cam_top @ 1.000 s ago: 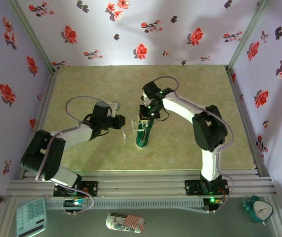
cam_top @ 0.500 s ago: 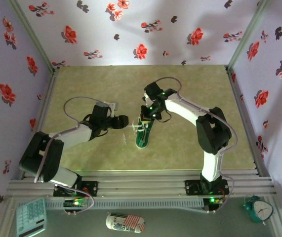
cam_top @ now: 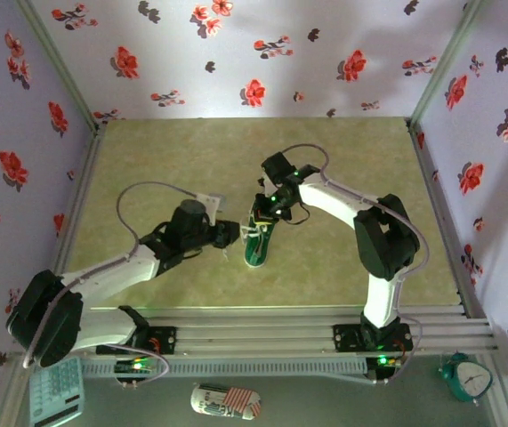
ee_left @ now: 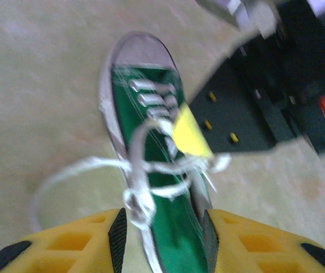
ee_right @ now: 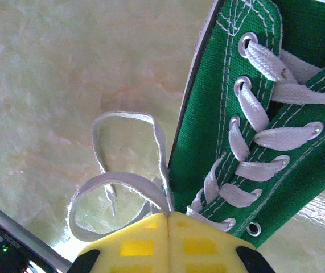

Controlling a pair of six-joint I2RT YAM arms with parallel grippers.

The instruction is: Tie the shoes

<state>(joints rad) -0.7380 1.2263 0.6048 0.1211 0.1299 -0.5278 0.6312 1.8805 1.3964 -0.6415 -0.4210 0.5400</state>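
- Lying near the middle of the table (cam_top: 165, 160) in the top view, the shoe (cam_top: 257, 242) is flanked by both arms. The left gripper (cam_top: 229, 233) is set just beside its left side, and the right gripper (cam_top: 268, 208) is placed over its far end.
- In front of the rail, off the table, a calculator (cam_top: 55, 391), a striped oblong (cam_top: 225, 402) and a clock (cam_top: 463, 375) are seen.
- In the blurred left wrist view, the shoe (ee_left: 127, 102) is seen with its toe cap away from the camera. The left gripper (ee_left: 162, 227) is spread, with its fingers in the air, short of the shoe. A lace (ee_left: 136, 151) is arched up off the shoe toward a yellow finger (ee_left: 190, 136) of the right gripper.
- In the right wrist view, the right gripper (ee_right: 167, 227) is closed, with its fingers pressed together and the lace (ee_right: 122, 182) pinched at the tips. A slack loop is laid on the table (ee_right: 65, 68) beside the shoe (ee_right: 208, 142).
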